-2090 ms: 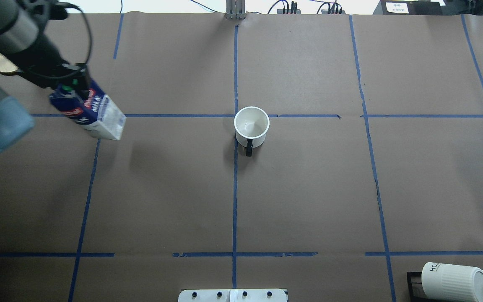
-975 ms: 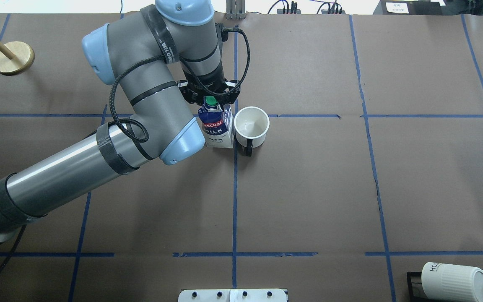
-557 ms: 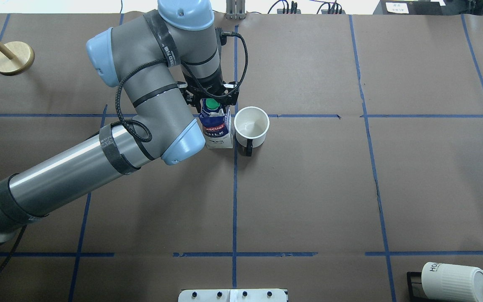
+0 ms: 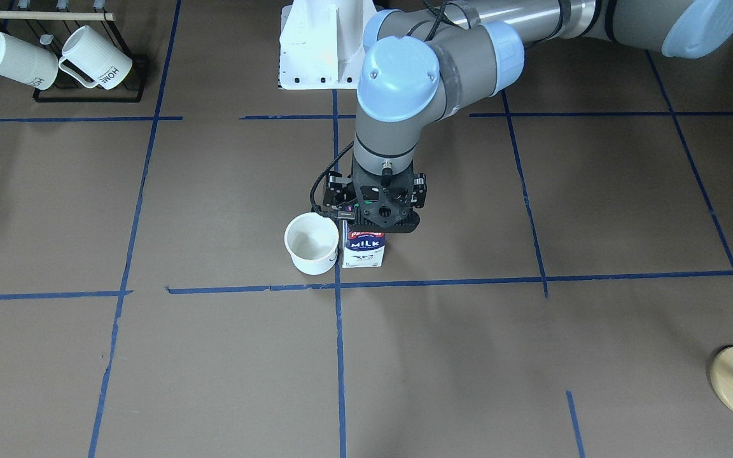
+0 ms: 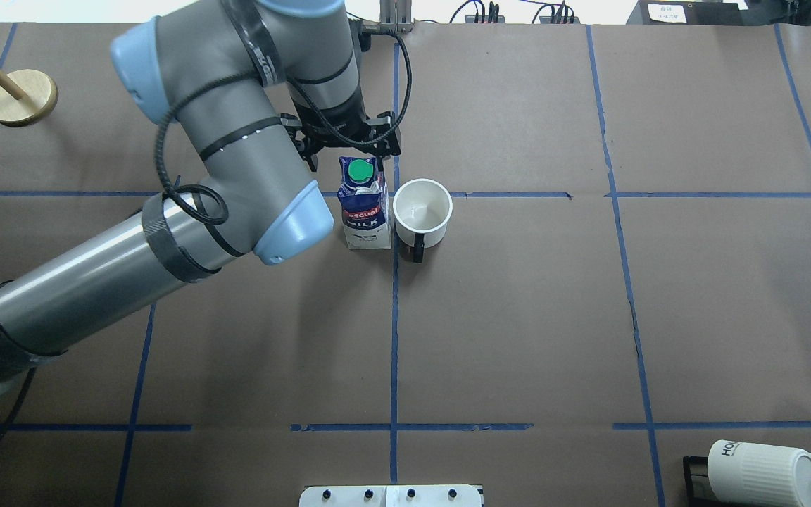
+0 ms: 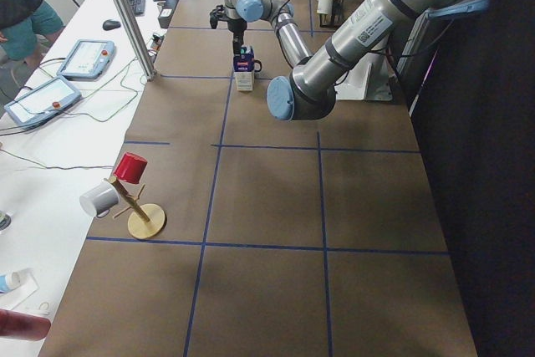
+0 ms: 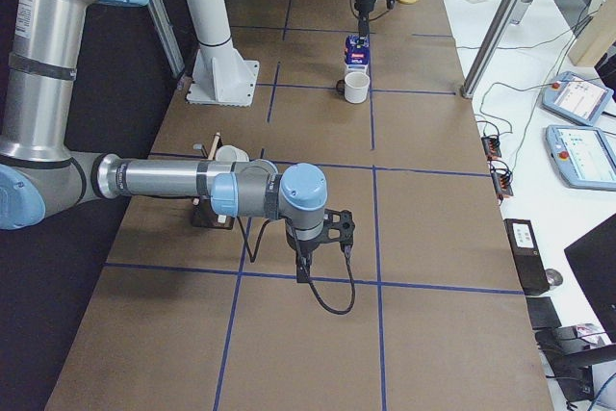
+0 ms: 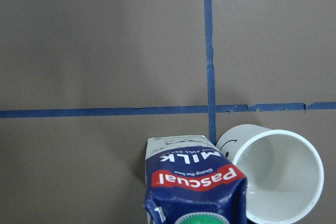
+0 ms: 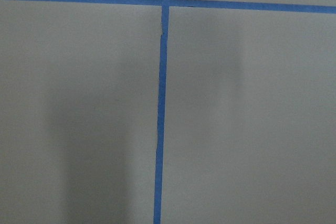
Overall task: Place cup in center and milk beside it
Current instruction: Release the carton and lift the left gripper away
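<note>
- One left gripper (image 5: 349,146): jaws apart, empty, hovering over upright milk (image 5: 365,211).
- Milk at 9 o'clock of cup (image 5: 422,205), just beside; both hard by center (image 4: 337,284).
- Far off, right gripper (image 7: 322,230): empty, open or shut untellable.

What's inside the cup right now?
Nothing shows: the cup looks empty, its white bottom bare from overhead. The milk stands beside it, outside. Only the near inner wall is hidden.

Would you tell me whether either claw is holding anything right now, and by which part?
Nothing seems held. The left claw hangs open above the milk, which stands free beside the cup; the right claw shows nothing in it.
</note>
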Controlling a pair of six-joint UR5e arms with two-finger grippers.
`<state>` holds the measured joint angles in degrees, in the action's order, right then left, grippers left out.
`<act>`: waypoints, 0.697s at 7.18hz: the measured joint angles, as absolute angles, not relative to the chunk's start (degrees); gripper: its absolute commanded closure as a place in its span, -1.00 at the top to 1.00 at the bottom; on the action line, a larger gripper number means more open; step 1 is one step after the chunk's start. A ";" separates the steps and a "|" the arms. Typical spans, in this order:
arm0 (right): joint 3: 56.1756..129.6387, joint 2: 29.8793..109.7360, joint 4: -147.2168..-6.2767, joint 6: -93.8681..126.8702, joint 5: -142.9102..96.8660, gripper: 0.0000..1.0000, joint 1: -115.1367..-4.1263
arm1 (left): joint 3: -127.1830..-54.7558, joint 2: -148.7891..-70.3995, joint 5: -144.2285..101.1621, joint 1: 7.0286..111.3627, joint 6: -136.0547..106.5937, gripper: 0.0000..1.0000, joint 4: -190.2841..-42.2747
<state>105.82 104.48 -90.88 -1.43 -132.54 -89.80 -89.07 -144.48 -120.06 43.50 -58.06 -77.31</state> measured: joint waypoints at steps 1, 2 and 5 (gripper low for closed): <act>105.79 104.44 -90.90 -1.43 -132.51 0.99 -89.77 | -91.71 -143.41 -122.11 45.75 -54.94 0.99 -74.27; 105.76 104.40 -90.92 -1.49 -132.46 0.99 -89.75 | -94.85 -140.26 -123.88 48.42 -49.97 0.99 -72.05; 105.74 104.33 -90.88 -1.52 -132.42 0.99 -89.68 | -103.84 -121.58 -129.28 61.45 -24.13 0.99 -70.92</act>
<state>105.74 104.33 -90.88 -1.52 -132.42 -89.68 -103.84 -121.58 -129.28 61.45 -24.13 -70.92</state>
